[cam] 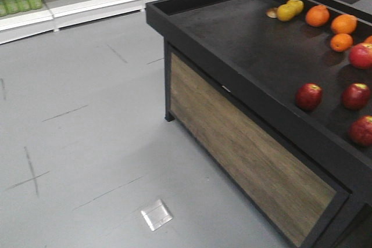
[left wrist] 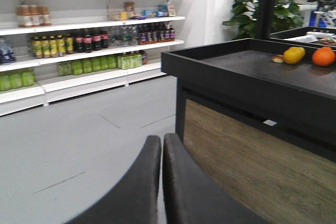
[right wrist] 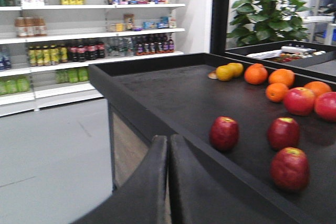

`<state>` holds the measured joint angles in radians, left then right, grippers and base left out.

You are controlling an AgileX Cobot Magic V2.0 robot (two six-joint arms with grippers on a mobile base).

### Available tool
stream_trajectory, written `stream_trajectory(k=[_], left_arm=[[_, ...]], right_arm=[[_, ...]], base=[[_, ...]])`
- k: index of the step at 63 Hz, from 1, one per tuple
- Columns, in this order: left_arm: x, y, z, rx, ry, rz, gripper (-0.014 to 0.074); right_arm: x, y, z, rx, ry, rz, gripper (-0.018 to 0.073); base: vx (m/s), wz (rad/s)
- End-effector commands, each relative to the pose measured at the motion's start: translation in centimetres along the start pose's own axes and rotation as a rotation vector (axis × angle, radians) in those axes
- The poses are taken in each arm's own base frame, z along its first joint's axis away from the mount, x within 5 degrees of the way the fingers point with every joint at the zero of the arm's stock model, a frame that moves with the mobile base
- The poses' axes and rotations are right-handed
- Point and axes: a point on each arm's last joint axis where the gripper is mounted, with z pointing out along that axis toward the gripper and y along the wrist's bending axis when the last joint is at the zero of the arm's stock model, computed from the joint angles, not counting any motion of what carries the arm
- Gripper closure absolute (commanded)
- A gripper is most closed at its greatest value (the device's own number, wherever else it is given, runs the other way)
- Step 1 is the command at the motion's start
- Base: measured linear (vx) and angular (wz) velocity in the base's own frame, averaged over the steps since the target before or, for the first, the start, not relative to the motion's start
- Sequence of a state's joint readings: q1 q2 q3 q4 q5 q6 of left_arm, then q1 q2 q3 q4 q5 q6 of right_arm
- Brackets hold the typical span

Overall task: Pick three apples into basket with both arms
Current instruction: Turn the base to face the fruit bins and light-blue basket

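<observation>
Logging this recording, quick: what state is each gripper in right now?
Left gripper: closed, holding nothing.
Right gripper: closed, holding nothing.

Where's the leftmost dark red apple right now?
The leftmost dark apple sits on the black table, right of centre in the front view, near the front rim, with a second dark apple right of it.

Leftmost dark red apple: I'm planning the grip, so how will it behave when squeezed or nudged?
The apple is round and sits free on the flat black table, so a nudge would probably roll it. Its skin looks glossy, so a grip may slip. It looks firm and solid, likely keeping shape, though hard squeezing might bruise it.
</observation>
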<state>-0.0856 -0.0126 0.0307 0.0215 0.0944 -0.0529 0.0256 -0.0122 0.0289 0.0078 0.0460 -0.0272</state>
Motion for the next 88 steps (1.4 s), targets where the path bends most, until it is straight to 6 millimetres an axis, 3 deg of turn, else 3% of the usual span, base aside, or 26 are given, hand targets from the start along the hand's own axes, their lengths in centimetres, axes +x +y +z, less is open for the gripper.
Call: stream_trajectory(k=[1,88], left_arm=[[-0.86,-0.05,-0.06,0.006,-0.082,-0.015,0.0603],[-0.86,-0.05,-0.06,0.006,-0.082,-0.015,0.0603]], right_arm=[[-0.32,-0.03,0.01,0.005,-0.067,-0.007,0.0568],[-0.32,-0.03,0.01,0.005,-0.067,-0.007,0.0568]], base=[[0.08,-0.32],[0.10,-0.41]])
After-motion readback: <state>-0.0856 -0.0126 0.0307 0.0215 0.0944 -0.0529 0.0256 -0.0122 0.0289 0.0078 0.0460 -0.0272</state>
